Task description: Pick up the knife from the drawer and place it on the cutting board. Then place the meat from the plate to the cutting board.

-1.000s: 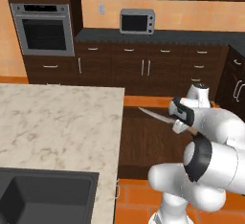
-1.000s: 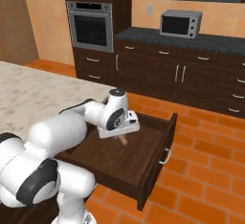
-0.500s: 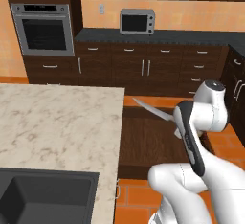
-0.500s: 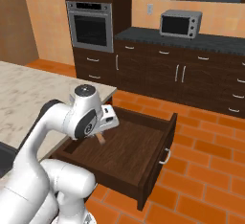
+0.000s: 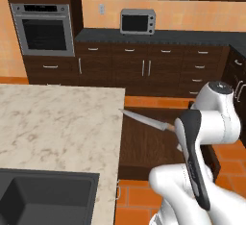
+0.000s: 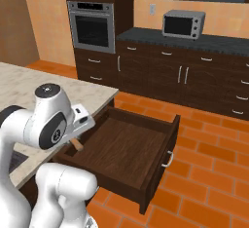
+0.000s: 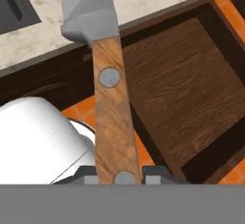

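Wide, shallow dark brown wooden drawer (image 6: 127, 146) pulled out beside the marbled light countertop (image 5: 53, 123), bare inside. Long kitchen knife with silver blade and light brown wooden handle (image 7: 113, 117) lifted clear above it, blade pointing toward the counter edge. Two-finger gripper (image 7: 119, 176) clamped on the handle's end, white arm folded high over the drawer's near corner.
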### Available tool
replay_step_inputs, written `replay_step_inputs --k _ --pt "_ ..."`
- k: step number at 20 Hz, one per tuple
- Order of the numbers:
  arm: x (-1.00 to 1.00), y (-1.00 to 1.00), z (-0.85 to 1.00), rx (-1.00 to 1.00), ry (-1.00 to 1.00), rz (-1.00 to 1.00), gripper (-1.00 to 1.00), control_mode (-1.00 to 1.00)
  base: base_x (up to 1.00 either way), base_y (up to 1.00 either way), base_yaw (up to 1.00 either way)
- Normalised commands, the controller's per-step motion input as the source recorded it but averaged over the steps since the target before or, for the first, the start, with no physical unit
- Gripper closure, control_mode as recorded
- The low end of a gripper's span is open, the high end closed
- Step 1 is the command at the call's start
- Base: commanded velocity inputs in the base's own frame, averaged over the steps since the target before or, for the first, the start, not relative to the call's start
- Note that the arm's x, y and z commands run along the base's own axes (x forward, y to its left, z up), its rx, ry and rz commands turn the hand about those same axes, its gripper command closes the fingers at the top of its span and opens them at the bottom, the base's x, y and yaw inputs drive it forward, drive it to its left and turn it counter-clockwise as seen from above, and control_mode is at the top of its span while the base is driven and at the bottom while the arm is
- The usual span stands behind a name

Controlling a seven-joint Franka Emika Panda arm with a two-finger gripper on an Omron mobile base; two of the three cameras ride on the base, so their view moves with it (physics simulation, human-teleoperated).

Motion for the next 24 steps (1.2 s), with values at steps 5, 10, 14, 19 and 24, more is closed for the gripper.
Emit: replay_step_inputs --k 5,10,14,19,24 --pt "0.0 -0.02 0.0 0.0 -0.01 0.06 1.0 -1.0 0.0 0.0 0.0" --pt "0.0 0.0 0.0 0.0 0.0 0.0 1.0 -1.0 0.0 0.0 0.0" --pt "0.0 0.0 0.0 0.0 0.0 0.0 1.0 1.0 0.0 -0.06 0.12" --pt "0.0 0.0 0.0 0.0 0.0 0.0 1.0 1.0 -0.01 -0.28 0.4" --pt "0.0 0.0 0.0 0.0 0.0 0.0 1.0 1.0 -0.49 -0.16 0.66"
